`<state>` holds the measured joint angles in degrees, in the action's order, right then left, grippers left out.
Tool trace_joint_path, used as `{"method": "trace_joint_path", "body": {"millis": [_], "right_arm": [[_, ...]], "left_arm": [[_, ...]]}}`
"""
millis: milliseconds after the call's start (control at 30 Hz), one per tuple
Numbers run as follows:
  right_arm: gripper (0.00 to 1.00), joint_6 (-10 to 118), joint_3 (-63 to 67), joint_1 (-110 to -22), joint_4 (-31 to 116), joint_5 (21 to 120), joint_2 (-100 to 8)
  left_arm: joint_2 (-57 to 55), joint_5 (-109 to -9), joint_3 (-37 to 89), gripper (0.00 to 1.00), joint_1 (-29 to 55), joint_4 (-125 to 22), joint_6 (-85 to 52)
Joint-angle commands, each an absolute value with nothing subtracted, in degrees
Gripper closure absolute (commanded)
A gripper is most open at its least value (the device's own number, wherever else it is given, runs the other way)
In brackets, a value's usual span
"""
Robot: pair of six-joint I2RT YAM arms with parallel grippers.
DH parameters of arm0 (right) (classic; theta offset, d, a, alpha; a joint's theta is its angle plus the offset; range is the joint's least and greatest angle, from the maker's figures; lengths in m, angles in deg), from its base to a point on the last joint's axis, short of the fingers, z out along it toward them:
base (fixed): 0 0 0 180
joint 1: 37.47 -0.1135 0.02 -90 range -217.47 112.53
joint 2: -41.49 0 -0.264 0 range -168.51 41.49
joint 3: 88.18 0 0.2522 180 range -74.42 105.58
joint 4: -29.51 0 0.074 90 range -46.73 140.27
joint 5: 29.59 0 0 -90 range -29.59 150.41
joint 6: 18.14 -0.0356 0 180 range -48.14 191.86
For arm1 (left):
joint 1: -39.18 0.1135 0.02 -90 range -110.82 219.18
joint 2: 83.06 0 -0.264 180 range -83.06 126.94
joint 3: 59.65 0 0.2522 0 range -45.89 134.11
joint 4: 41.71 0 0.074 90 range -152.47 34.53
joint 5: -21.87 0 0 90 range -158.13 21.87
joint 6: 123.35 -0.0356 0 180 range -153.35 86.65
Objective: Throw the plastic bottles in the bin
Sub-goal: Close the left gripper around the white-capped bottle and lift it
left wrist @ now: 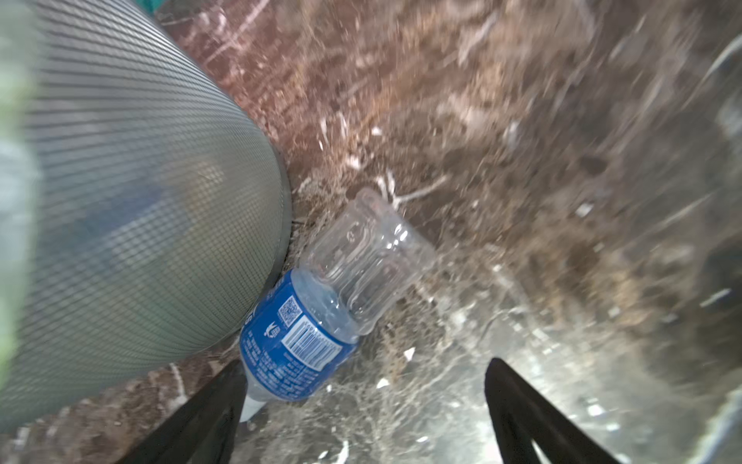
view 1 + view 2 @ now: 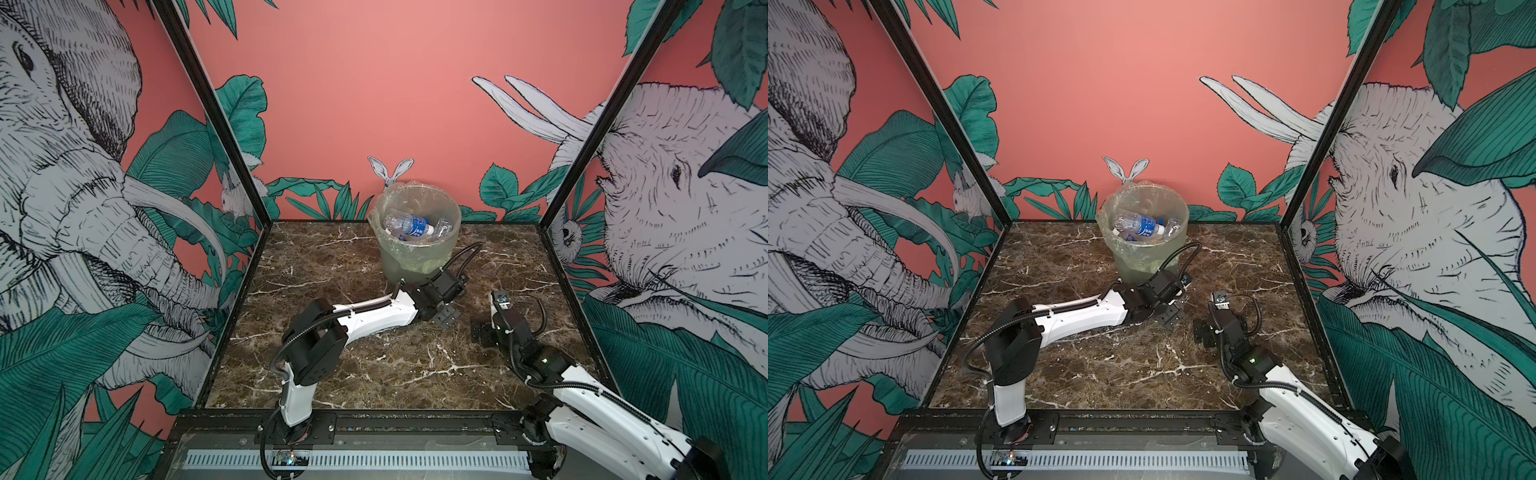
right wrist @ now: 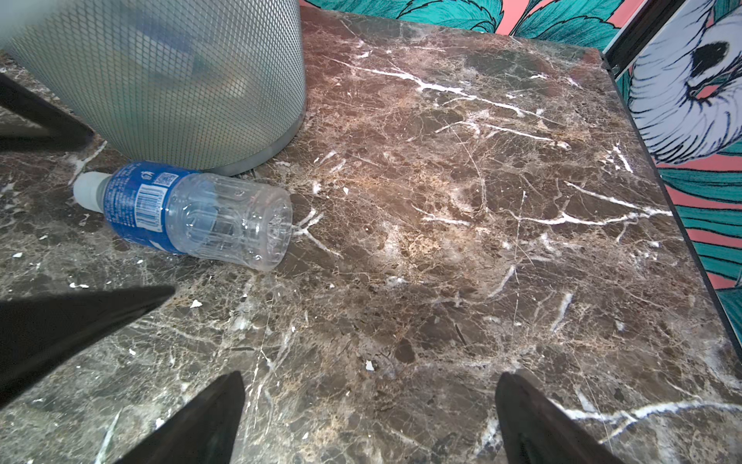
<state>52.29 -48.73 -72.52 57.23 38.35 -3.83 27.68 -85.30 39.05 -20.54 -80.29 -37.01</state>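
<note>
Pick-up step, judging by the layout. At the middle of the far edge of the surface (image 2: 374, 365), the bin (image 2: 399, 266), with several bottles (image 2: 409, 224) already inside in both top views. One bottle (image 3: 192, 213) not yet in: on its side on the surface, blue label, white cap, touching the foot of the bin on its near side. Hidden behind the left arm in both top views. No other loose bottle in sight, so probably the last one.

Low over that bottle, the left tool (image 1: 365, 369), spread wide and gripping nothing. Cap end just beside one finger (image 1: 217, 401), clear body lying ahead of the tips. Wrist view blurred; squareness of the approach not readable. Near the middle of the surface, a little towards the right edge, the right tool (image 3: 371, 375), fully spread too, empty, over bare surface.

Next, most likely: set the left fingers either side of the labelled part, clear of the bin wall, then close gently. Light, empty, round plastic, apt to roll or squirt out under a skewed pinch. After that, lift above the rim, carry over the opening, let go.
</note>
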Motion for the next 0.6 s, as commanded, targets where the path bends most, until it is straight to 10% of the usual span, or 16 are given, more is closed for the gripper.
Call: {"method": "trace_joint_path", "body": {"millis": [0,567], "right_arm": [[0.01,51.47,-48.51,-72.10,55.40,37.74,-3.86],[0.01,51.53,-48.53,-71.93,55.41,38.10,-3.69]], "left_arm": [[29.30,-87.88,40.78,0.05,-19.71,-87.35,-47.45],[30.33,-77.68,36.31,0.01,-13.73,-78.28,-55.93]]}}
